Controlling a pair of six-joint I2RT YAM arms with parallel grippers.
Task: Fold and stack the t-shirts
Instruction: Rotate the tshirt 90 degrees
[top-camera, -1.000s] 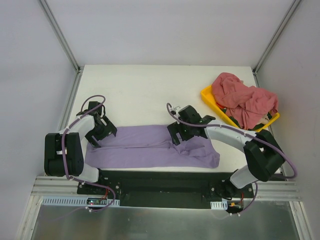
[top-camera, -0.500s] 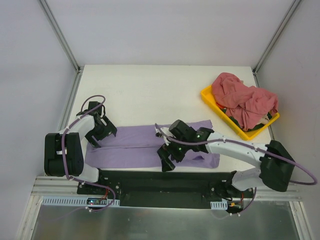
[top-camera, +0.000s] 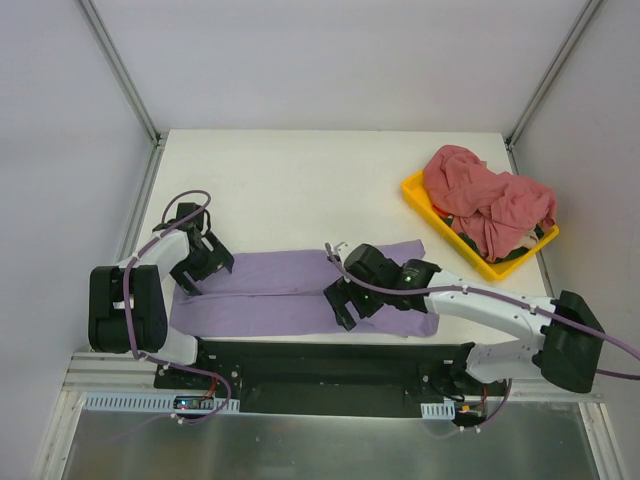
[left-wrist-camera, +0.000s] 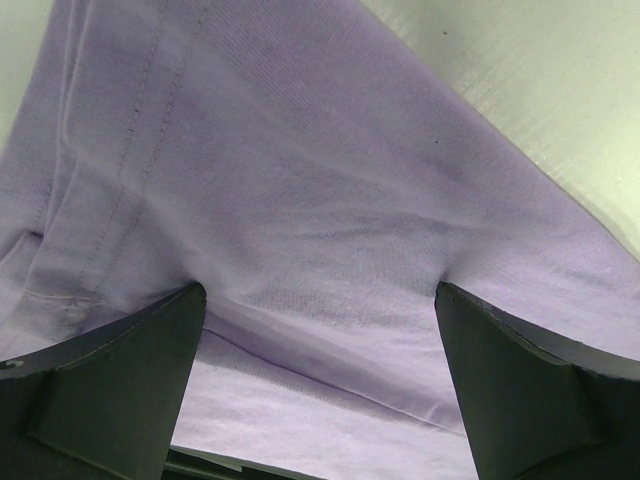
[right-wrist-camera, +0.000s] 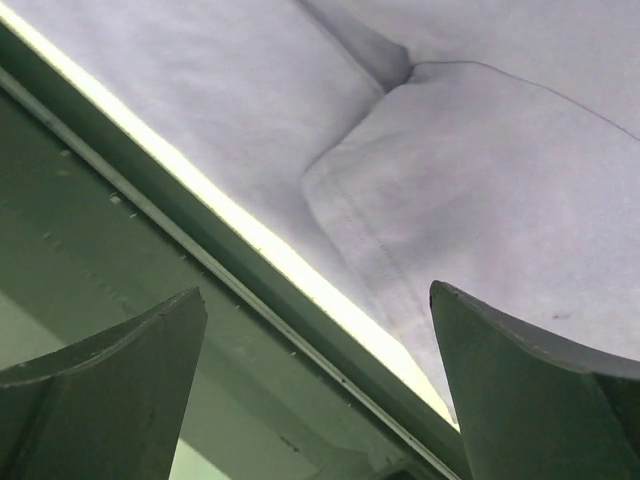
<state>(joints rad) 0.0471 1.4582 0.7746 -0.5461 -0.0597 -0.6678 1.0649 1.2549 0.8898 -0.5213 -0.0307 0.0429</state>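
Observation:
The lavender t-shirt lies folded into a long band along the table's near edge. It fills the left wrist view and the upper part of the right wrist view. My left gripper is open, its fingers pressed down on the shirt's left end. My right gripper is open and empty over the shirt's near edge at the middle, its fingertips above the cloth. The pink-red t-shirts lie heaped in the yellow tray at the back right.
The table's near edge and the dark base rail run right under my right gripper. White walls and metal posts bound the table.
My right gripper swung from the shirt's far edge forward to its near edge, then back a little to the right. The shirt's right part now lies flatter. The left arm has not moved.

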